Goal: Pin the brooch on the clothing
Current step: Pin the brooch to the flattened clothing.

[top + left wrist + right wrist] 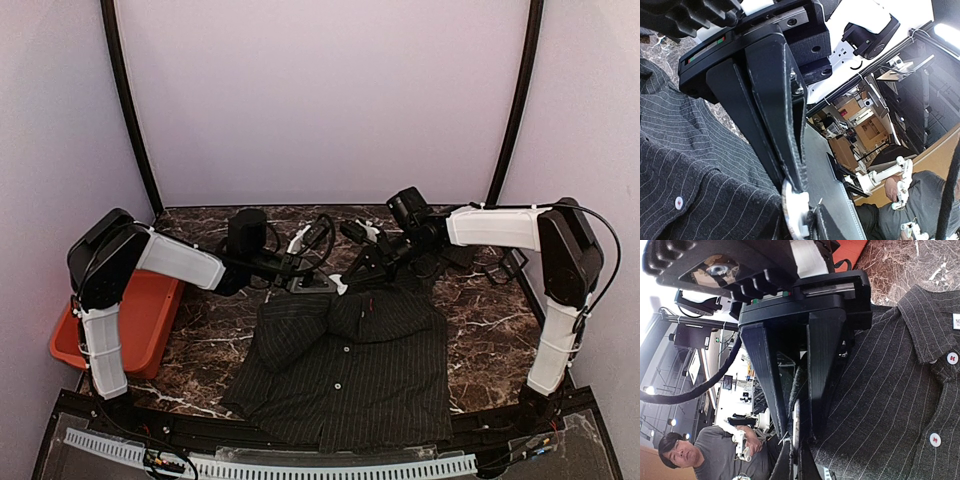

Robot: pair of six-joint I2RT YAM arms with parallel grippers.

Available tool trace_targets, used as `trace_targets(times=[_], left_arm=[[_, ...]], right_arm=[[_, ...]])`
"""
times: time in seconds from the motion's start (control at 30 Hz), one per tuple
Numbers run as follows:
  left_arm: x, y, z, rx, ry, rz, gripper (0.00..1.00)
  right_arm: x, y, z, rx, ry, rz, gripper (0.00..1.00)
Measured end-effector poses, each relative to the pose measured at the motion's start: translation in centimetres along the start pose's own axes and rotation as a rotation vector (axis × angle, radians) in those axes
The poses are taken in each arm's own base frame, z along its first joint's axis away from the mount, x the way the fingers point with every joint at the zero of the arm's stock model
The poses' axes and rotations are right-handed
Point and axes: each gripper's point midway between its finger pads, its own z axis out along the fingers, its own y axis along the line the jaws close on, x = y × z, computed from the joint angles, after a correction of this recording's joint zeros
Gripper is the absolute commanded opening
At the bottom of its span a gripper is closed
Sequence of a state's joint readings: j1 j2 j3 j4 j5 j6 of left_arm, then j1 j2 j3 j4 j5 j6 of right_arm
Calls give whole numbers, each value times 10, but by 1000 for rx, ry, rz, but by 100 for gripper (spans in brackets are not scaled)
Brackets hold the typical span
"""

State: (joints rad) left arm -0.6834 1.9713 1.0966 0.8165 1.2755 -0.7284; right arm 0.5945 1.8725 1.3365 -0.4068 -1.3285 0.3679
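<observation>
The clothing (pixel 350 370), a dark pinstriped shirt with white buttons, lies flat on the marble table, collar toward the back. Both grippers meet over its collar area. My left gripper (pixel 790 187) has its fingers close together on the edge of the brooch (pixel 790 210), a pale round disc with a white clasp. A thin pin tip pokes out beside the disc. My right gripper (pixel 797 432) is shut on a raised fold of the clothing (pixel 890 390), and the brooch (pixel 796 422) shows edge-on against that fold. In the top view the left gripper (pixel 315 278) and right gripper (pixel 352 272) nearly touch.
An orange-red bin (pixel 140 320) sits at the table's left edge beside the left arm. Loose black cables (pixel 490 265) lie at the back right. A white toothed strip (pixel 300 465) runs along the front edge. Bare marble table (pixel 490 330) shows right of the shirt.
</observation>
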Motion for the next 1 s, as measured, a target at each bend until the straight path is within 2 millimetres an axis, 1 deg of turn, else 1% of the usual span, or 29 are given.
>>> trace_targets(times=[0.53,0.77,1.0], left_arm=[[3,1,1,20,3,-13,18],[8,6,2,13,16,-32,16],[15,14,2,-14,40,-50,13]], right_arm=[[4,-1,3,7,11,-20,0],[8,-5,5,29,18,-13,0],[10,-12,7,71,20,-10,0]])
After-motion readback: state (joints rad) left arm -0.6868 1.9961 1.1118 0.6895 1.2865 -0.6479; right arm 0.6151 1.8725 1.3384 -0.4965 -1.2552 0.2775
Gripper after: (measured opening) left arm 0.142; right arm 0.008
